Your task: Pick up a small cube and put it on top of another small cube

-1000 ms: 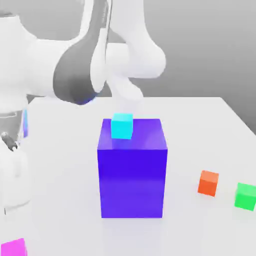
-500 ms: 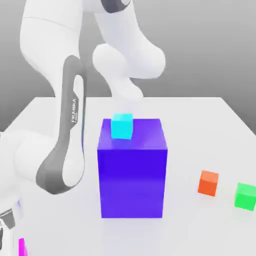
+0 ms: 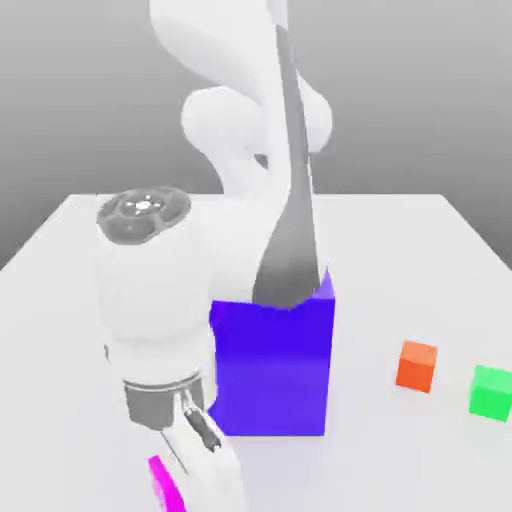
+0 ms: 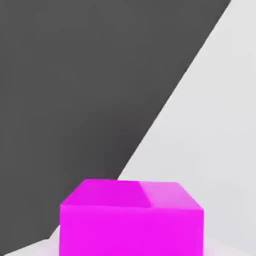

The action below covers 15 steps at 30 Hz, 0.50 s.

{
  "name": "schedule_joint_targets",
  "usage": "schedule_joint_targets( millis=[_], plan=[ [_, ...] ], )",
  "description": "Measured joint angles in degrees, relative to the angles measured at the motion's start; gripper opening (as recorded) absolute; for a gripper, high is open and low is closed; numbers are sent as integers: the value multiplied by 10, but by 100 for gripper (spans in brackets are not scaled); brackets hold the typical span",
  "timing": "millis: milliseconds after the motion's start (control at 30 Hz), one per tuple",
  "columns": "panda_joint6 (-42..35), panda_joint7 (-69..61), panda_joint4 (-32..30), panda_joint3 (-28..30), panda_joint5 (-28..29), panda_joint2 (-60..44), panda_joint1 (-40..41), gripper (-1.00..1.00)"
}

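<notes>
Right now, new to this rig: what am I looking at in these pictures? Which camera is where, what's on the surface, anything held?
It's a single white-and-grey robot arm with a two-finger gripper at its end, rendered in a simulator.

The exterior view comes from a camera off the arm, looking over the scene. The hand view comes from a camera mounted on the hand itself.

On the pale table stands a big blue-purple block, partly behind the arm. Toward the exterior view's right are a small orange cube and, beside it but apart, a small green cube.

The gripper is closed on a small magenta cube. In the exterior view, that cube is near the bottom edge, partly hidden by the hand.
</notes>
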State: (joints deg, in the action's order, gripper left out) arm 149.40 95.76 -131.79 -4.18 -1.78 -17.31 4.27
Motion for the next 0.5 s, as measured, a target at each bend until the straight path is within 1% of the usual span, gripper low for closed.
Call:
schedule_joint_targets(
  millis=[167,333,400,433,500],
  plan=[
    [6,67,-51,-58,18,46,-85,-100],
    [10,150,-107,-135,41,95,-183,-100],
    [20,203,-118,-166,68,92,-232,-100],
    [34,230,-119,-170,90,77,-254,-100],
    [65,267,-117,-159,130,39,-280,-100]
  ],
)
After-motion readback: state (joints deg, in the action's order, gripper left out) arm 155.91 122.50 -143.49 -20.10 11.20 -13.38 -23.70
